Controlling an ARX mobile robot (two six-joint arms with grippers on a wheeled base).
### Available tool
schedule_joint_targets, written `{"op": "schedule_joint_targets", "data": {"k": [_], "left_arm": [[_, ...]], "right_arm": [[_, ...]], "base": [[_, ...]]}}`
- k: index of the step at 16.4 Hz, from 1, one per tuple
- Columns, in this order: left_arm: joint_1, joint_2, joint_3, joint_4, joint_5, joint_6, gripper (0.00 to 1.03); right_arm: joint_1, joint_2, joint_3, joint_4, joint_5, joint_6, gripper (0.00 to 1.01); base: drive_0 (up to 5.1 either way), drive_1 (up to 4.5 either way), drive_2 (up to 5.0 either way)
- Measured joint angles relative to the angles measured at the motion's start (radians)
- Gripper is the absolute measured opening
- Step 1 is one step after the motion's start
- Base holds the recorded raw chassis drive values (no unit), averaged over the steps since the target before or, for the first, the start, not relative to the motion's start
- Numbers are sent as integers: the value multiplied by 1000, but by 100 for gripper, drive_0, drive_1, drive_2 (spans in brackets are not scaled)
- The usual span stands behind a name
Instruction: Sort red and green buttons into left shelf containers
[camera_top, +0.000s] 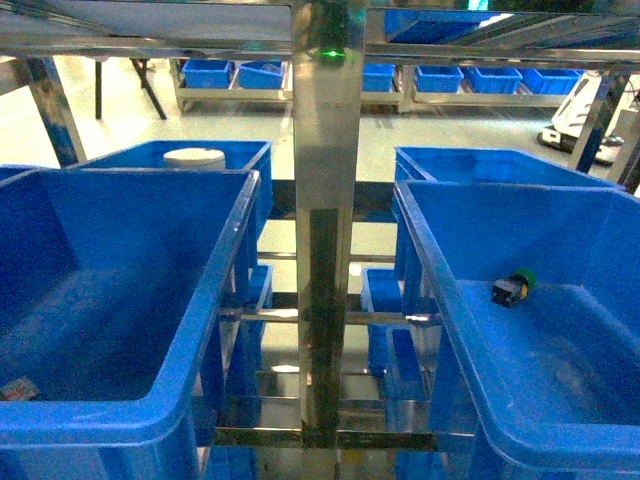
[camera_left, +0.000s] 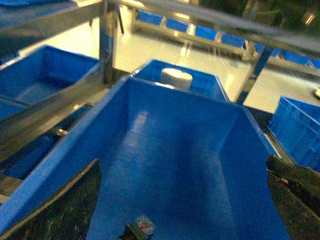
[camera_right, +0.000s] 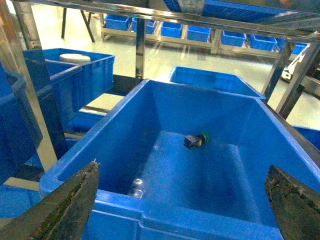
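Two deep, smooth-walled blue plastic bins are sitting either side of a steel post (camera_top: 322, 250). In the right bin (camera_top: 420, 240) a green button (camera_top: 513, 287) is lying on its side, cap pointing far-right. In the left bin (camera_top: 215, 290) a red button (camera_left: 141, 227) is resting near the front. Both the left gripper (camera_left: 182, 210) and the right gripper (camera_right: 182, 205) are hanging spread wide, holding nothing.
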Motion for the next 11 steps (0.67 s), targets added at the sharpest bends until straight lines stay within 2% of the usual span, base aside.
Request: {"op": "schedule_joint_targets", "data": {"k": [2, 3, 4, 8, 9, 10, 11], "left_arm": [[-77, -277, -41, -143, -111, 14, 98], [-89, -383, -41, -214, -138, 14, 98], [-90, -474, -41, -236, -159, 13, 98], [-92, -459, -38, -245, -168, 13, 98], [-71, -465, -35, -266, -95, 36, 94], [-34, -481, -51, -282, 34, 96, 81], [-56, -497, -65, -280, 81, 130, 72]], "right_arm": [[0, 0, 0, 0, 0, 0, 98], [0, 0, 0, 0, 0, 0, 98], [0, 0, 0, 0, 0, 0, 98], [0, 0, 0, 0, 0, 0, 98], [-2, -1, 0, 6, 1, 1, 98], [-68, -37, -31, 94, 22, 27, 86], [-99, -58, -38, 108, 54, 41, 77]], "base": [[0, 0, 0], [0, 0, 0], [0, 0, 0], [0, 0, 0], [0, 0, 0], [0, 0, 0], [0, 0, 0]]}}
